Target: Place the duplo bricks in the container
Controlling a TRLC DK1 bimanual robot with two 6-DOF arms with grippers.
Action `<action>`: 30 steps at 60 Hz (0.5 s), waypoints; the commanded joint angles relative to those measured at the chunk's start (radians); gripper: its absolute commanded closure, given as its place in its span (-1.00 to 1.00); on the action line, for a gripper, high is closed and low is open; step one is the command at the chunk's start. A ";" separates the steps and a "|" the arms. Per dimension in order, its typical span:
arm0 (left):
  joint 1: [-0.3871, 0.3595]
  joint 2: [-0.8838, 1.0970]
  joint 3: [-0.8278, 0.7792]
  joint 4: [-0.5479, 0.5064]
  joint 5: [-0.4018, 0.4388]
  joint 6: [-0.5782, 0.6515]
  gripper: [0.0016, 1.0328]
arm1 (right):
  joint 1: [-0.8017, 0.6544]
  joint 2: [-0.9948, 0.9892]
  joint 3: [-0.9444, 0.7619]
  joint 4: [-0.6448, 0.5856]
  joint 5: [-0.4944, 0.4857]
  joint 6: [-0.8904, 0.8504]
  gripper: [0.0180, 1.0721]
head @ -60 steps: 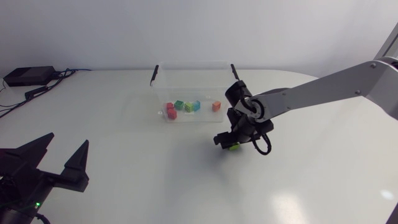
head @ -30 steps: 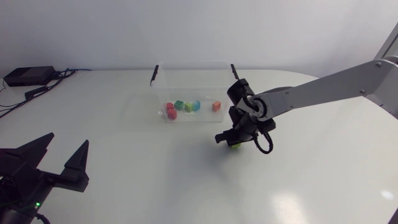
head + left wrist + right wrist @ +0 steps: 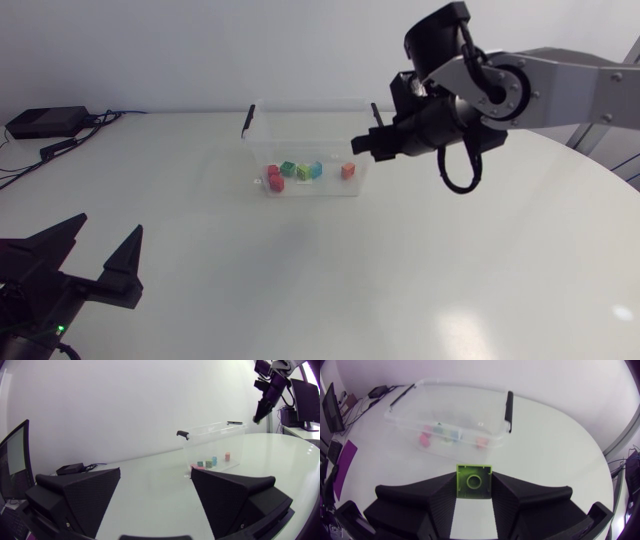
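Duplo brick point(image 3: 474, 480), lime green, is clamped between the 2 fingers of the right gripper point(image 3: 365, 146), held high just beside the right end of the container point(image 3: 465, 390), where other bricks lie. By my judgement the carry is in hand. Next it calls for centring over the container, then letting go.

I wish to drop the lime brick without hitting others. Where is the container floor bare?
Bare: the strip of container floor along the far wall, behind the row of bricks. Crowded: the near wall, from the red bricks to the orange brick. The right gripper holds the lime brick.
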 commanded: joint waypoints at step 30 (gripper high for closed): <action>-0.001 -0.012 -0.018 0.005 -0.001 0.012 -0.91 | 0.017 0.171 0.084 0.458 0.102 -0.119 0.84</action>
